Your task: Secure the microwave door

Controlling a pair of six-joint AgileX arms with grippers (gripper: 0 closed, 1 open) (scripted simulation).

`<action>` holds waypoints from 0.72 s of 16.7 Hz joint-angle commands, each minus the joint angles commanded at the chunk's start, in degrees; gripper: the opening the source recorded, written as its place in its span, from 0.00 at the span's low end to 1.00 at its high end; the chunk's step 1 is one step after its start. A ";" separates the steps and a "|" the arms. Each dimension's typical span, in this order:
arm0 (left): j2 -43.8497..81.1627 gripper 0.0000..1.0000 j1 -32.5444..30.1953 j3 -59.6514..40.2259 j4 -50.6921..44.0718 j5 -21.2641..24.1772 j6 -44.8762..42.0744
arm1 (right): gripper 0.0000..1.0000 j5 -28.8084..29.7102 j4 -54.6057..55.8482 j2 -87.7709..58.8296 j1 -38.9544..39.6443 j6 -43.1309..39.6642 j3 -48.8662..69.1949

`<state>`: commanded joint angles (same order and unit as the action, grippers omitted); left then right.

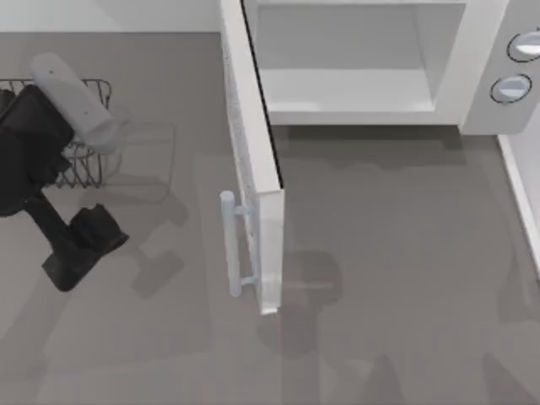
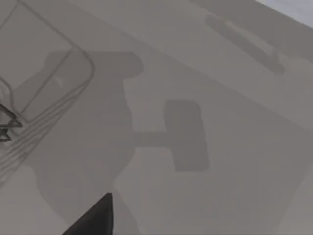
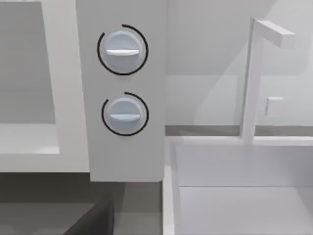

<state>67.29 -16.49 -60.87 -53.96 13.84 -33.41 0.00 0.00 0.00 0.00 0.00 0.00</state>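
Microwave [image 1: 472, 76] sits at the worktop's [image 1: 380, 295] far edge, right of centre. Cavity is pale and bare inside. Door [image 1: 253, 160] stands wide open, hinged at the cavity's left side and swung out toward the near edge, seen edge-on from above. Speckled window faces the worktop's left side. Bar handle [image 1: 229, 245] is on that same left face, near the door's free end.

Two round grey-blue knobs [image 3: 122, 49] are stacked on the control panel right of the cavity, each with a dark arc around it. No brand, label or readable writing on the panel, door or knobs.

My left arm is over the worktop's left side. Its pincer [image 1: 84, 249] hangs above bare worktop, well apart from the door and to the left of the handle. I can't tell how far it is open; one dark fingertip [image 2: 95, 218] shows in the left wrist view, touching nothing. It has hold of nothing. A dark wire rack [image 1: 80, 156] lies at the far left, partly under the arm.

Right wrist view faces the knob panel head-on, with a dark bit of the right pincer [image 3: 93, 220] at the frame edge; can't tell its opening. A white sink [image 3: 234, 196] with a white square tap [image 3: 254, 73] sits just beside the microwave's right side.
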 joint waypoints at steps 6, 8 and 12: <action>24.07 1.00 -4.23 -30.95 -20.74 6.42 -12.42 | 1.00 0.00 0.00 0.00 0.00 0.00 0.00; 29.45 1.00 -5.07 -40.09 -25.31 8.27 -15.64 | 1.00 0.00 0.00 0.00 0.00 0.00 0.00; 35.62 1.00 -5.85 -52.71 -30.56 11.01 -20.23 | 1.00 0.00 0.00 0.00 0.00 0.00 0.00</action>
<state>102.92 -22.34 -113.58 -84.52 24.85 -53.64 0.00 0.00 0.00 0.00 0.00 0.00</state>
